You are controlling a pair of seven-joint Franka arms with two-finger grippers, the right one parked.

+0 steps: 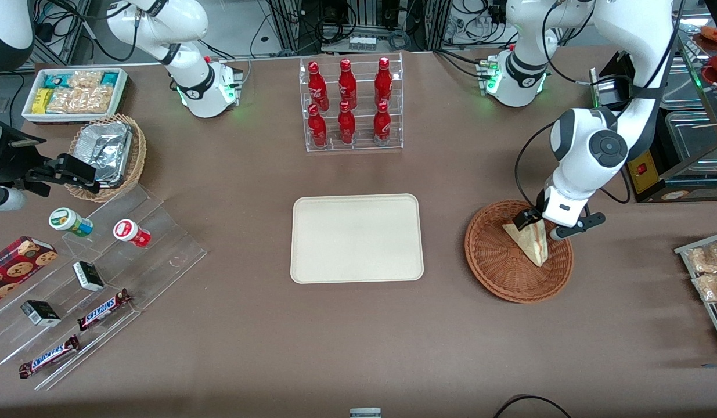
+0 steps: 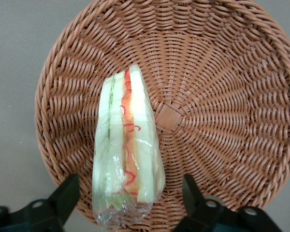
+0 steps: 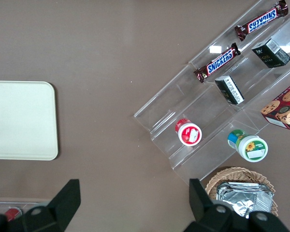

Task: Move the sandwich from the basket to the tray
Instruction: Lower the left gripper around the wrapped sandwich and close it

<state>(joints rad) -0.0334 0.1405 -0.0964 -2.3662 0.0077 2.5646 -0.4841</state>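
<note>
Hovering just above the sandwich (image 1: 531,242), the gripper (image 1: 545,226) has its fingers spread apart, one on each side of the wedge and neither touching it, so nothing is held yet. The sandwich lies in the basket (image 1: 497,261), off its centre and reaching toward the rim on the working arm's side, its wrapped cut edge with red and green layers facing up in the wrist view (image 2: 128,145). The tray (image 1: 357,238) sits empty at the middle of the desk, well apart from the basket.

The likely trouble is the wrapping: it looks slick and loose, and the bread is soft, so a light squeeze may slip off and a hard one may crush the layers. Closing near the narrow end could also tip the wedge, and fingers going too low could catch the wicker weave (image 2: 222,96) and drag the basket.
</note>
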